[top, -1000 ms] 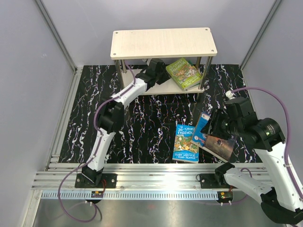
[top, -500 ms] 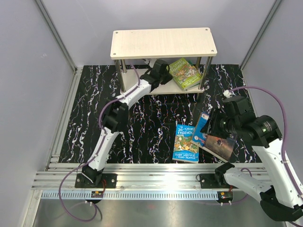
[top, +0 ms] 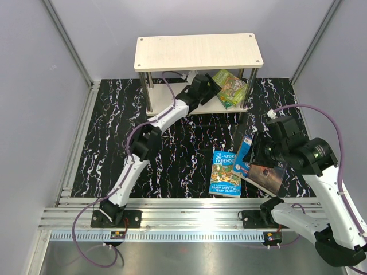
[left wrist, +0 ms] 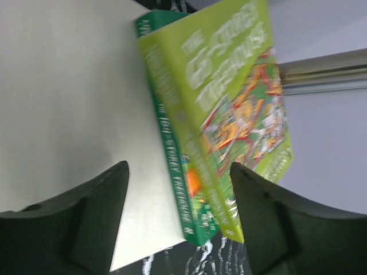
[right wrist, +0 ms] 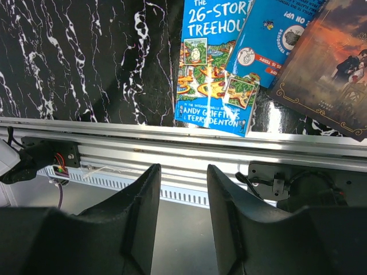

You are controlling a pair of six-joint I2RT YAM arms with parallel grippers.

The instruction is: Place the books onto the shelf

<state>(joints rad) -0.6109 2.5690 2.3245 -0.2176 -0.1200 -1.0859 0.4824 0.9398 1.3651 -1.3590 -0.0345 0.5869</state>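
Green book [top: 230, 87]: flat on the shelf's [top: 198, 51] lower board, right end
Left gripper [left wrist: 179, 167]: released, at its spine
Right gripper [right wrist: 183, 169]: parted, empty

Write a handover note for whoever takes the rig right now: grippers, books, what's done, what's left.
Left gripper: open, at the lower board of the shelf, with the green Treehouse book lying there just ahead of it.
Right gripper: open, empty, near the books on the table.
On the table: blue 26-Storey Treehouse, second blue book overlapping it, dark-covered book next to that.
Done: green book shelved; unclear whether another lies under it.
Left: the three table books.
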